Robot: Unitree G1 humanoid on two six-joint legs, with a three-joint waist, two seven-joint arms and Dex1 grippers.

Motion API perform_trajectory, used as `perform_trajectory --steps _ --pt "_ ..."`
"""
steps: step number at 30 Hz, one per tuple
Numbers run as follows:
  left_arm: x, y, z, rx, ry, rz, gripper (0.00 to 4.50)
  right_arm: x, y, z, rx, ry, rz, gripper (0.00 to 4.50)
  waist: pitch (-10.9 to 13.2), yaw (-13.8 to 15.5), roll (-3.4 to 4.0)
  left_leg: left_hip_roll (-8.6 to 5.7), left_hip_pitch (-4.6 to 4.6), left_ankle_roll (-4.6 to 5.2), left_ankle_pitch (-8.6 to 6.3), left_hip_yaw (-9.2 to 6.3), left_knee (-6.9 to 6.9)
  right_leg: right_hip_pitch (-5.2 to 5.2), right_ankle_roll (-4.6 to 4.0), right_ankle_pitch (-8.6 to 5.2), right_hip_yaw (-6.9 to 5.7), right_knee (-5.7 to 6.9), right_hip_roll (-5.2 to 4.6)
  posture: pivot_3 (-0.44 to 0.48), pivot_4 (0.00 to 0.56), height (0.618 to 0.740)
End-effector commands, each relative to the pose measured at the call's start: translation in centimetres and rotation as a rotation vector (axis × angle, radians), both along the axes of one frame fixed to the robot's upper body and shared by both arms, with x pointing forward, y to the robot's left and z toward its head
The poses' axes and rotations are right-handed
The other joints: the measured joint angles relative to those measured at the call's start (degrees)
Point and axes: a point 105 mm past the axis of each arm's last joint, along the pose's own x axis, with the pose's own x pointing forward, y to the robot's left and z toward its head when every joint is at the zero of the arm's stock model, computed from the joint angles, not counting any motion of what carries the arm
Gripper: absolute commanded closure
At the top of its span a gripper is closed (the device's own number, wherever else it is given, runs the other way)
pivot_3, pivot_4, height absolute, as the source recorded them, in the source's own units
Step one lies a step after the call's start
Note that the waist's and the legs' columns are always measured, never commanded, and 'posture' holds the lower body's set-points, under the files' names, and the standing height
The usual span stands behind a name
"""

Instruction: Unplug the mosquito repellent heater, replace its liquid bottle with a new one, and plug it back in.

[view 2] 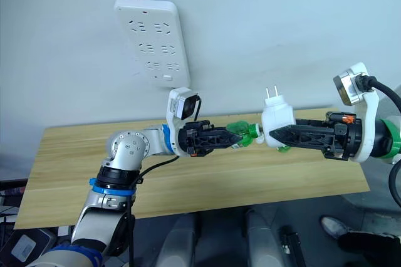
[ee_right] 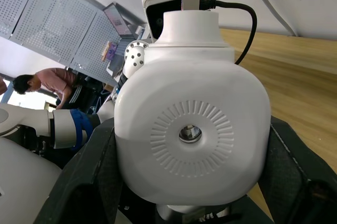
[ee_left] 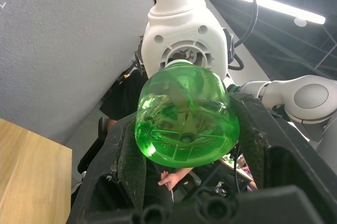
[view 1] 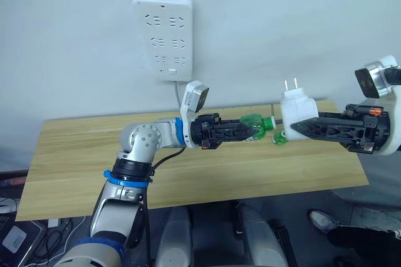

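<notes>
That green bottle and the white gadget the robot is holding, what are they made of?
The green liquid bottle looks like clear, glossy tinted plastic: light passes through it and its moulded base shows bright reflections. The white mosquito repellent heater seems to be opaque moulded plastic with a smooth satin finish, moulded ribs ringing its centre hole, and metal-looking plug prongs.

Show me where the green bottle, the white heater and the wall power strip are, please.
green bottle (ee_left: 184, 116): left wrist view, its flat base.
mosquito repellent heater (view 2: 277, 120): right eye view, its white side.
power strip (view 1: 163, 35): left eye view, middle of its socket face.
</notes>
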Motion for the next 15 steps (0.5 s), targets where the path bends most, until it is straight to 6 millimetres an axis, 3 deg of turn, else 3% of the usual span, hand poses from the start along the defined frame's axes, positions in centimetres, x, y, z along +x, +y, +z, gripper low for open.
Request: perform_trajectory --steps 1,15 --pt "-1.78 -0.53 1.49 -0.046 -0.062 -0.095 2.22 -0.78 0.88 0.15 -0.004 -0.018 0.042 1.52 0.00 0.00 0.00 0.00 0.00 0.00 0.00 0.00 0.00 0.00 0.00 0.00 0.00 0.00 0.00 0.120 0.319 0.740" --pt "-2.05 -0.39 1.56 -0.041 -0.078 -0.118 2.22 -0.13 0.82 0.22 0.016 -0.023 0.011 1.52 0.00 -0.08 0.00 0.00 0.00 0.00 0.00 0.00 0.00 0.00 0.00 0.00 0.00 0.00 0.00 0.120 0.321 0.740"
